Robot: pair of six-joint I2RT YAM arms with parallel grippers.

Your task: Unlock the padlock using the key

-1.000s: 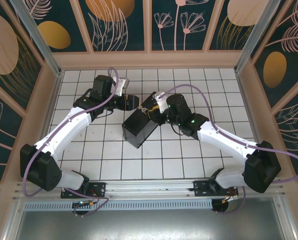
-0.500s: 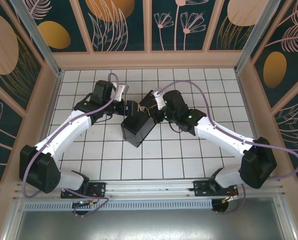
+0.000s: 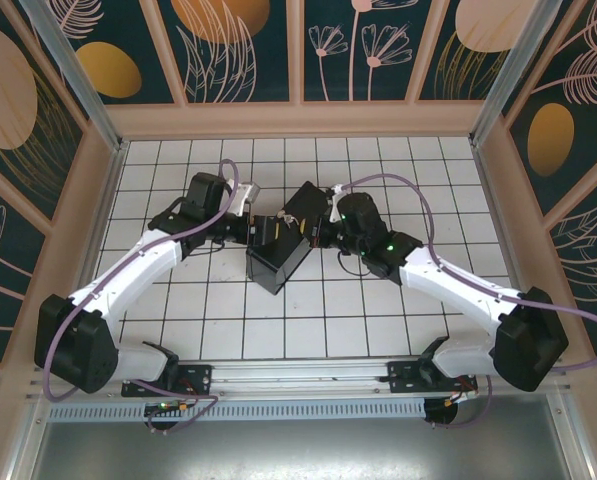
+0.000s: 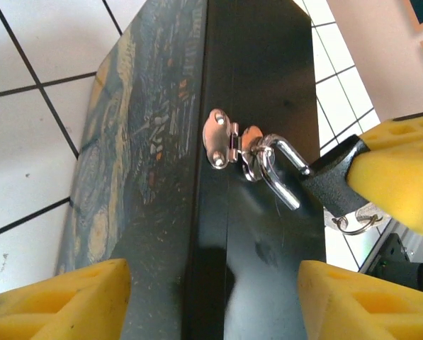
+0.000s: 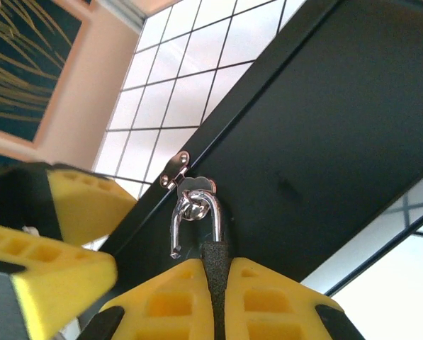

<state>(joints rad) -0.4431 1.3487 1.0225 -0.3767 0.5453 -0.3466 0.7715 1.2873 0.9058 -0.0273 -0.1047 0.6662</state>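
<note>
From above, the painted box [image 3: 278, 258] is lying at an angle on the white tiled table [image 3: 178, 310], about mid-table. The left gripper [image 3: 261, 228] is reaching in over the box's middle from the left. The right gripper [image 3: 308, 228] is meeting it there from the right, and the two are sitting just beside each other.

In the left wrist view, the left gripper [image 4: 215, 297] is standing wide, one yellow pad [image 4: 62, 297] on each side of the box's dark edge. A small silver hasp [image 4: 222, 138] is sitting on that edge. The padlock [image 4: 335, 184] is hanging from it by its shackle [image 4: 278, 170]. A yellow pad of the right gripper [image 4: 402, 170] is pressing on the padlock's dark, rough body. A thin wire ring [image 4: 353, 225] is dangling just below the body.

In the right wrist view, the right gripper [image 5: 215, 297] is clamping the padlock [image 5: 215, 265] between its two pads. The shackle [image 5: 197, 216] is looping up through the hasp [image 5: 177, 173] on the black box [image 5: 324, 142]. One leg of the shackle seems to be ending free of the body, though the angle makes this hard to confirm. The left gripper [image 5: 66, 237] is sitting close by on the left, its pads apart.
</note>
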